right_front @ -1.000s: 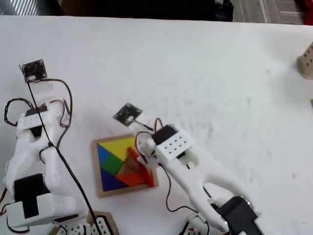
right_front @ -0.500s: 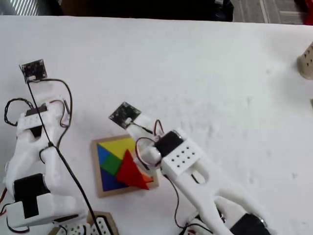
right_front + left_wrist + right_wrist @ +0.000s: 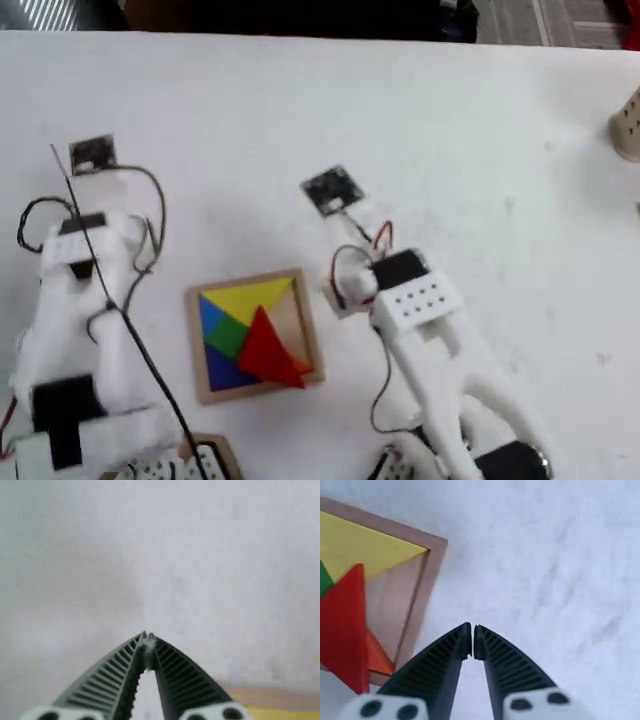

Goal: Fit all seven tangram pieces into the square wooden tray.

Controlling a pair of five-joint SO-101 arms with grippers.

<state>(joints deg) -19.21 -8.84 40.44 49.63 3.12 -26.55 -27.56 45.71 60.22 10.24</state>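
**High view.** The tray (image 3: 311, 325) lies on the table (image 3: 450, 120) between the 2 arms. The left arm (image 3: 75, 300) stands well apart from it. The right arm (image 3: 415, 300) is near its right rim. Yellow (image 3: 250, 296), blue (image 3: 210, 315) and green (image 3: 232, 336) pieces lie flat in the tray. The red triangle (image 3: 268, 348) lies askew on top of them, beside a strip of bare wood.

**Left wrist view.** The left gripper (image 3: 146, 642) is closed and empty over bare table. A tray edge is visible at the frame's corner.

**Right wrist view.** The right gripper (image 3: 471, 639) has its jaws together and holds nothing. It is over the table just outside the tray rim. The red triangle covers part of an orange piece (image 3: 377, 657), and 1 corner reaches the rim.
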